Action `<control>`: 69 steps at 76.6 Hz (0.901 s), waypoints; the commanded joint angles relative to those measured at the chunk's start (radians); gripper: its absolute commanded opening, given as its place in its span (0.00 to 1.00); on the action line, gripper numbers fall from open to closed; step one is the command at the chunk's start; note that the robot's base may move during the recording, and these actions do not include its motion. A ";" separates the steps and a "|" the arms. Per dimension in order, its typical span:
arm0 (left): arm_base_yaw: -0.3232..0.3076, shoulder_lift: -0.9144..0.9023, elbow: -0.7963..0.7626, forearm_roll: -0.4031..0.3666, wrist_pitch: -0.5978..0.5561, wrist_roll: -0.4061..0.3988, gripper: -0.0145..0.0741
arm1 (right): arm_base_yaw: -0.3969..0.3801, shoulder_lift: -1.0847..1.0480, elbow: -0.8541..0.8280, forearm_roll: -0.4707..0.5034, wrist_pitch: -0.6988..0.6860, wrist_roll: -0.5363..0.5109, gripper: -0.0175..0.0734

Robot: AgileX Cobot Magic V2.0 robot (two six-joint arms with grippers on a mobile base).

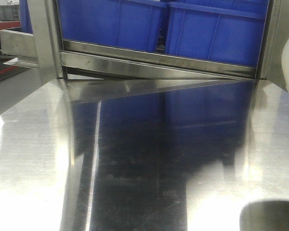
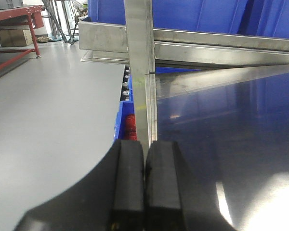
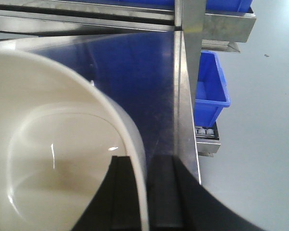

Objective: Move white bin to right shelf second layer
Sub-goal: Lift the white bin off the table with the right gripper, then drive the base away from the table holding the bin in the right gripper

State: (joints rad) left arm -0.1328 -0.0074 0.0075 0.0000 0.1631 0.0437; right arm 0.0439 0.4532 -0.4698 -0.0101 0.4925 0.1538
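Right gripper (image 3: 144, 192) reaches forward low over the table (image 1: 33, 159), clenched on the wall of the white bin (image 3: 48, 144): one black finger (image 3: 121, 197) inside the rim, the other outside. The bin sits over the table's right side, near the right edge; whether its base touches the surface cannot be told. Bin is glossy cream plastic with a rounded mouth and smooth curved walls. In the front view only a sliver of it shows at the right edge of frame. Left gripper (image 2: 144, 187) is level at the table's left edge, pads pressed together, nothing between them. Table top is brushed steel, mirror-like. A steel post (image 2: 139, 62) stands at each rear corner; blue crates (image 1: 135, 19) sit behind the back edge. Open grey floor (image 2: 48, 110) lies off both sides.
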 commanded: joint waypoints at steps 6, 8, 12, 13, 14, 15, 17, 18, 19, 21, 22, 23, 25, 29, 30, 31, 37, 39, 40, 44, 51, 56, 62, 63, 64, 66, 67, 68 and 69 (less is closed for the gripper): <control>-0.003 -0.014 0.037 0.000 -0.086 -0.005 0.26 | -0.007 0.000 -0.032 -0.006 -0.092 -0.003 0.22; -0.003 -0.014 0.037 0.000 -0.086 -0.005 0.26 | -0.007 0.000 -0.032 -0.006 -0.092 -0.003 0.22; -0.003 -0.014 0.037 0.000 -0.086 -0.005 0.26 | -0.007 0.000 -0.032 -0.006 -0.092 -0.003 0.22; -0.003 -0.014 0.037 0.000 -0.086 -0.005 0.26 | -0.007 0.000 -0.032 -0.006 -0.092 -0.003 0.22; -0.003 -0.014 0.037 0.000 -0.086 -0.005 0.26 | -0.007 0.000 -0.032 -0.006 -0.092 -0.003 0.22; -0.003 -0.014 0.037 0.000 -0.086 -0.005 0.26 | -0.007 0.000 -0.032 -0.006 -0.092 -0.003 0.22; -0.003 -0.014 0.037 0.000 -0.086 -0.005 0.26 | -0.007 0.000 -0.032 -0.006 -0.092 -0.003 0.22; -0.003 -0.014 0.037 0.000 -0.086 -0.005 0.26 | -0.007 0.000 -0.032 -0.006 -0.092 -0.003 0.22; -0.003 -0.014 0.037 0.000 -0.086 -0.005 0.26 | -0.007 0.000 -0.032 -0.006 -0.092 -0.003 0.22; -0.003 -0.014 0.037 0.000 -0.086 -0.005 0.26 | -0.007 0.000 -0.032 -0.006 -0.092 -0.003 0.22; -0.003 -0.014 0.037 0.000 -0.086 -0.005 0.26 | -0.007 0.000 -0.032 -0.006 -0.092 -0.003 0.22; -0.003 -0.014 0.037 0.000 -0.086 -0.005 0.26 | -0.007 0.000 -0.032 -0.006 -0.092 -0.003 0.22; -0.003 -0.014 0.037 0.000 -0.086 -0.005 0.26 | -0.007 0.000 -0.032 -0.006 -0.092 -0.003 0.22; -0.003 -0.014 0.037 0.000 -0.086 -0.005 0.26 | -0.007 0.000 -0.032 -0.006 -0.092 -0.003 0.22; -0.003 -0.014 0.037 0.000 -0.086 -0.005 0.26 | -0.007 0.000 -0.032 -0.006 -0.092 -0.003 0.22; -0.003 -0.014 0.037 0.000 -0.086 -0.005 0.26 | -0.007 0.000 -0.032 -0.006 -0.092 -0.003 0.22; -0.003 -0.014 0.037 0.000 -0.086 -0.005 0.26 | -0.007 0.000 -0.032 -0.006 -0.092 -0.003 0.22; -0.003 -0.014 0.037 0.000 -0.086 -0.005 0.26 | -0.007 0.000 -0.032 -0.006 -0.092 -0.003 0.22; -0.003 -0.014 0.037 0.000 -0.086 -0.005 0.26 | -0.007 0.000 -0.032 -0.006 -0.092 -0.003 0.22; -0.003 -0.014 0.037 0.000 -0.086 -0.005 0.26 | -0.007 0.000 -0.032 -0.006 -0.092 -0.003 0.22; -0.003 -0.014 0.037 0.000 -0.086 -0.005 0.26 | -0.007 0.000 -0.032 -0.006 -0.092 -0.003 0.22; -0.003 -0.014 0.037 0.000 -0.086 -0.005 0.26 | -0.007 0.000 -0.032 -0.006 -0.092 -0.003 0.22; -0.003 -0.014 0.037 0.000 -0.086 -0.005 0.26 | -0.007 0.000 -0.032 -0.006 -0.092 -0.003 0.22; -0.003 -0.014 0.037 0.000 -0.086 -0.005 0.26 | -0.007 0.000 -0.032 -0.006 -0.092 -0.003 0.22; -0.003 -0.014 0.037 0.000 -0.086 -0.005 0.26 | -0.007 0.000 -0.032 -0.006 -0.092 -0.003 0.22; -0.003 -0.014 0.037 0.000 -0.086 -0.005 0.26 | -0.007 0.000 -0.032 -0.006 -0.092 -0.003 0.22; -0.003 -0.014 0.037 0.000 -0.086 -0.005 0.26 | -0.007 0.000 -0.032 -0.006 -0.092 -0.003 0.22; -0.003 -0.014 0.037 0.000 -0.086 -0.005 0.26 | -0.007 0.000 -0.032 -0.006 -0.092 -0.003 0.22; -0.003 -0.014 0.037 0.000 -0.086 -0.005 0.26 | -0.007 0.000 -0.032 -0.006 -0.092 -0.003 0.22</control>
State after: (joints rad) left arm -0.1328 -0.0074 0.0075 0.0000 0.1631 0.0437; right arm 0.0439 0.4532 -0.4698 -0.0101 0.4934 0.1538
